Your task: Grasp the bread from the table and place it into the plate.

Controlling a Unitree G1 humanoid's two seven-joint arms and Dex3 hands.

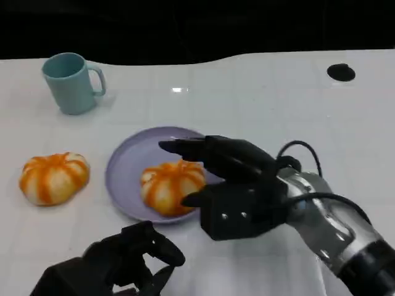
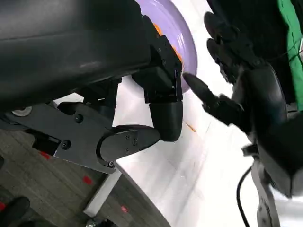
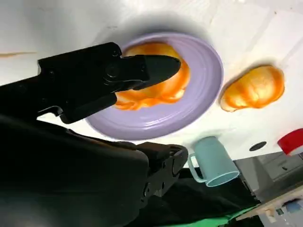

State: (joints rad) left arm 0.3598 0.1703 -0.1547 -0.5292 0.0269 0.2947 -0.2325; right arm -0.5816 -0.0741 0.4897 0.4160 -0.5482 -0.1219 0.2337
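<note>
An orange-striped bread roll lies on the lavender plate, right of its centre. My right hand hovers at the plate's right rim with fingers spread. The long fingers reach over the roll's far side and the thumb sits near its front edge, with no clear grip. The right wrist view shows the same roll on the plate beyond my right hand. A second roll rests on the table left of the plate. My left hand stays low at the front, fingers curled in, holding nothing.
A teal mug stands at the back left, and a small black disc lies at the back right. The white table's far edge meets a dark background. The left wrist view shows my right hand beside the plate.
</note>
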